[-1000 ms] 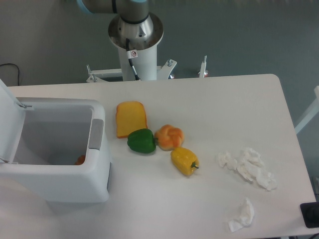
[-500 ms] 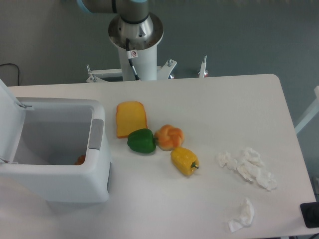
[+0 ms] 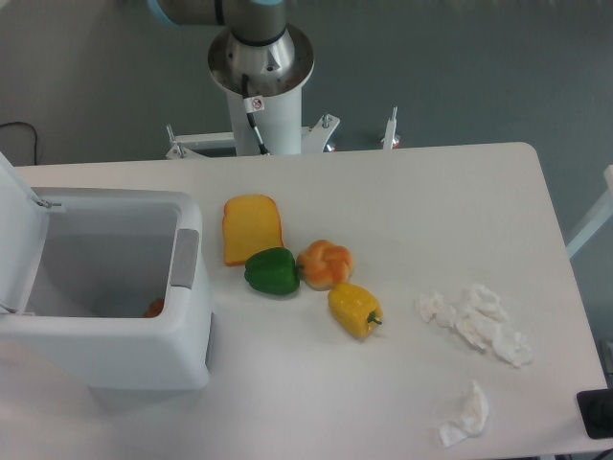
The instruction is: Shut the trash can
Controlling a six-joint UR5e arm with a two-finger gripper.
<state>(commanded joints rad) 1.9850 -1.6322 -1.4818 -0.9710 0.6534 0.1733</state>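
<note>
Clearly the trash can [image 3: 105,326] at the frame's lower left stands open, lid [image 3: 17,230] upright at the left edge; push it rightward and down gently, though the end effector is out of view, its state unknowable.

The setting is a robotics laboratory or test cell, not a home or kitchen. Indicators: an industrial arm base [image 3: 261,59] stands on a white pedestal behind a plain white table [image 3: 402,201], fixed with a metal bracket and bolts. The floor behind is bare grey. The items are arranged as test props: a toast slice [image 3: 252,228], a green pepper [image 3: 272,270], a bread roll [image 3: 326,264] and a yellow pepper [image 3: 354,310], apparently plastic replicas, plus crumpled tissues [image 3: 475,321]. A white trash can [image 3: 105,297] stands open at the table's left. A black cable [image 3: 21,134] runs along the left edge.
</note>
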